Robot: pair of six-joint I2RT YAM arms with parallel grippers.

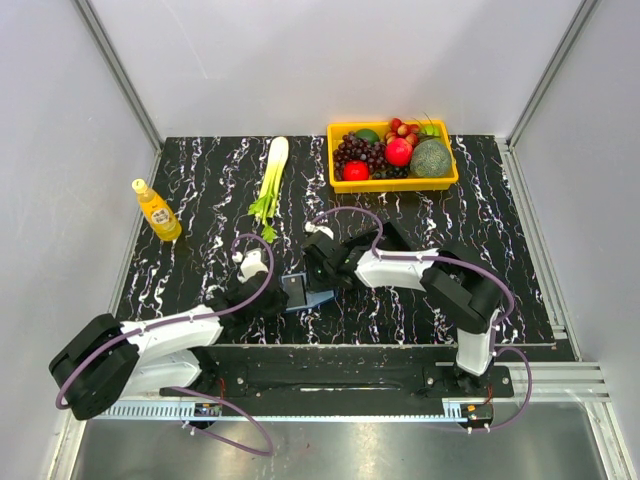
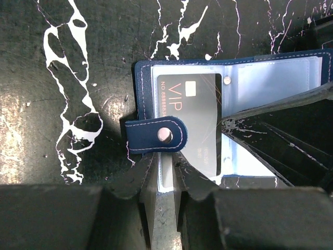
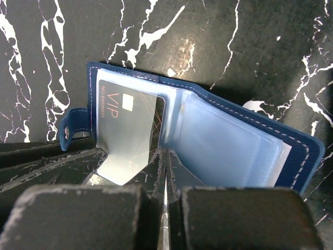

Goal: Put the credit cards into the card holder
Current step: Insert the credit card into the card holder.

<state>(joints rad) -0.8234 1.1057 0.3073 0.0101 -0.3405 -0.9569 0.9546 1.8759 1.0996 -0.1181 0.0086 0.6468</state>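
Card holder [image 1: 305, 292]: open on counter [image 1: 200, 200], near centre. Probably light and floppy; clear sleeves [image 3: 223, 146] likely slippery, so take by stitched cover edge. VIP card [image 2: 190, 120] sleeved. Left pincer [image 2: 164, 177] narrow at near edge, grip unclear; right pincer [image 3: 165, 161] closed at sleeves.

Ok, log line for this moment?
card holder: open on table | VIP card: inside clear sleeve | left gripper: closed on holder's edge | right gripper: shut, tips at sleeve

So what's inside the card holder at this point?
One dark VIP card sits in a clear sleeve of the open card holder. The pale blue sleeves beside it look empty. The card's lower edge is partly hidden by the left gripper's fingers.
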